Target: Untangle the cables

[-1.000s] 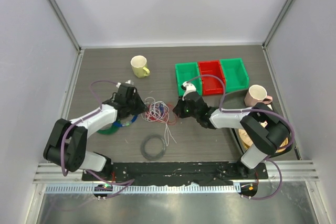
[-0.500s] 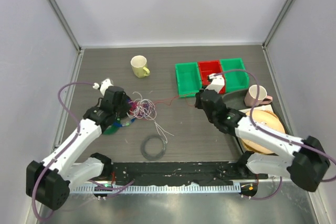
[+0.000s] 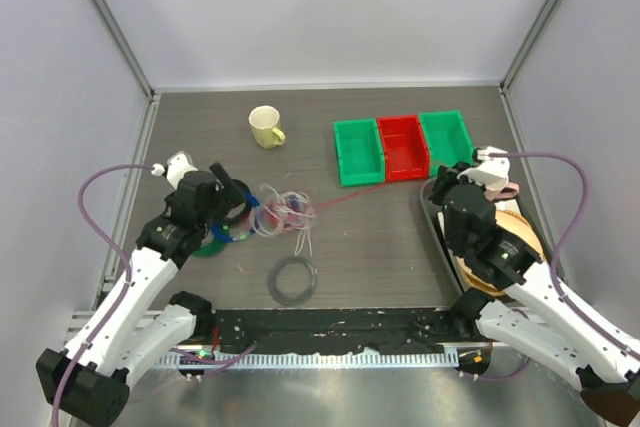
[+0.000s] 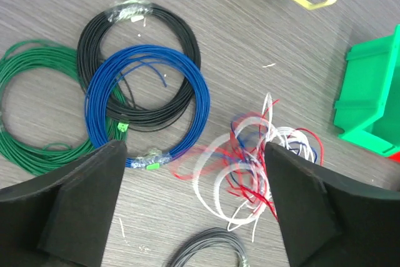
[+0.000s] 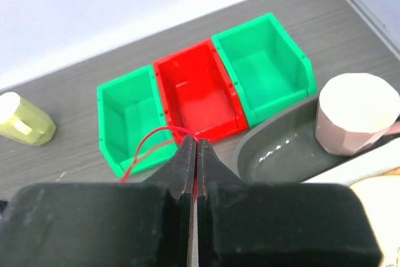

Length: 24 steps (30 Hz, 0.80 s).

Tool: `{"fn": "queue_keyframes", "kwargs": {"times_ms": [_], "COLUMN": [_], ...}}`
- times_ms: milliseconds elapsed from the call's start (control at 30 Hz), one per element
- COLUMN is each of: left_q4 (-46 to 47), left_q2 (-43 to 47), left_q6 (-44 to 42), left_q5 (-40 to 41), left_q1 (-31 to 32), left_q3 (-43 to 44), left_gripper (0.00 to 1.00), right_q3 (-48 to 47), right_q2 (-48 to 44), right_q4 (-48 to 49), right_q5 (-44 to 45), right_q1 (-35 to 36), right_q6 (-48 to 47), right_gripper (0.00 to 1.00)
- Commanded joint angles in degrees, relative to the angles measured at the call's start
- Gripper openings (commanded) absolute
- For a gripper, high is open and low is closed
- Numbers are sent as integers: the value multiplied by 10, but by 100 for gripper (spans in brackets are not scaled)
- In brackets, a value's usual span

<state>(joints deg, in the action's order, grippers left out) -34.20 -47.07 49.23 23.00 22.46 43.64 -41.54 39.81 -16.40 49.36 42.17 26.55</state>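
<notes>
Right claw (image 5: 195,147) seemingly pinching red cable (image 5: 147,141), grey woodgrain table (image 3: 400,242), pale walls (image 3: 330,7)

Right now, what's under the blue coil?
Part of the black coil and an edge of the green coil lie under the blue coil. The left fingers hide the lower-left overlap.

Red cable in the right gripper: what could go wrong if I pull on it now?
The left gripper is open and pins nothing, so the tangle may just slide after the red cable held by the right gripper instead of loosening. The cable runs close past the green bin nearest the tangle and could catch its corner.
</notes>
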Motion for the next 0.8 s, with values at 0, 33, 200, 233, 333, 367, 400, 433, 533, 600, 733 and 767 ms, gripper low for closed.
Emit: {"fn": "queue_keyframes", "kwargs": {"times_ms": [0, 33, 200, 233, 333, 367, 400, 433, 533, 600, 733, 767], "left_q4": [25, 38, 109, 161, 284, 309, 338, 346, 382, 404, 457, 468], "left_q2": [-1, -5, -21, -21, -40, -50, -66, -76, -109, -124, -158, -170], "left_q6": [-58, -63, -102, -106, -106, -103, -101, -107, -128, -135, -154, -151], "left_q5": [-36, -69, -209, -247, -420, -478, -488, -494, -489, -487, -488, -485], "left_q1": [-7, -7, -7, -7, -1, 5, 13, 34, 81, 102, 152, 157], "left_q3": [-16, -14, -10, -19, -29, -28, -23, -12, 7, 23, 35, 34], "left_gripper": [100, 100, 100, 100, 100, 100, 100, 100, 100, 100, 100, 100], "right_q3": [-56, -63, -133, -142, -187, -211, -223, -239, -297, -337, -405, -432], "right_q2": [-30, -31, -5, 3, 34, 52, 61, 69, 117, 147, 188, 197], "right_q4": [33, 47, 63, 71, 83, 86, 90, 91, 88, 88, 96, 101], "right_q5": [-21, -47, -248, -304, -354, -377, -388, -400, -463, -514, -560, -569], "right_q1": [-7, -7, -7, -7, -7, -7, -7, -7, -7, -7, -6, -6], "right_q6": [-77, -98, -136, -138, -140, -136, -133, -130, -116, -106, -88, -84], "right_gripper": [1, 1, 1, 1, 1, 1, 1, 1, 1, 1, 1, 1]}}
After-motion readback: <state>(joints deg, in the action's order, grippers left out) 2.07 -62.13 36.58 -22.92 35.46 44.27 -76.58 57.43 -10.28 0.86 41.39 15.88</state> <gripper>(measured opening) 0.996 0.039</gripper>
